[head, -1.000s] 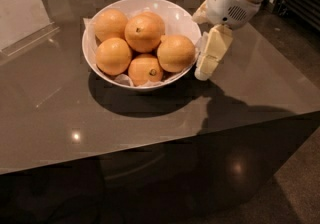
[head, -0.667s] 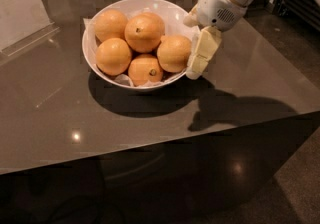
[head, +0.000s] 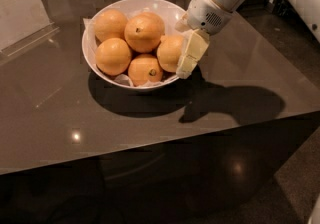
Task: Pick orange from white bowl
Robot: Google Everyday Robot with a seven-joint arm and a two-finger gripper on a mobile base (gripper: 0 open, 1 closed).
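Observation:
A glossy white bowl (head: 97,63) with crinkled white paper at its rim stands on the grey-brown table and holds several oranges. Two of them, the top-centre one (head: 144,32) and the front one (head: 145,69), show a dark stem dot. The others are plain: back left (head: 111,24), front left (head: 113,56) and right (head: 170,52). My gripper (head: 190,54), cream-coloured below a white wrist, hangs at the bowl's right rim. It is right beside the plain right orange and partly covers its right side. I cannot tell whether it touches the fruit.
A clear plastic sign stand (head: 22,13) is at the table's back left. The table's front edge (head: 150,145) runs below the bowl, its right edge (head: 280,63) drops to dark floor. The arm's shadow lies right of the bowl.
The gripper has moved left and inward, from beside the bowl's outer right wall to over its right rim against the right orange. The bowl and oranges have not shifted.

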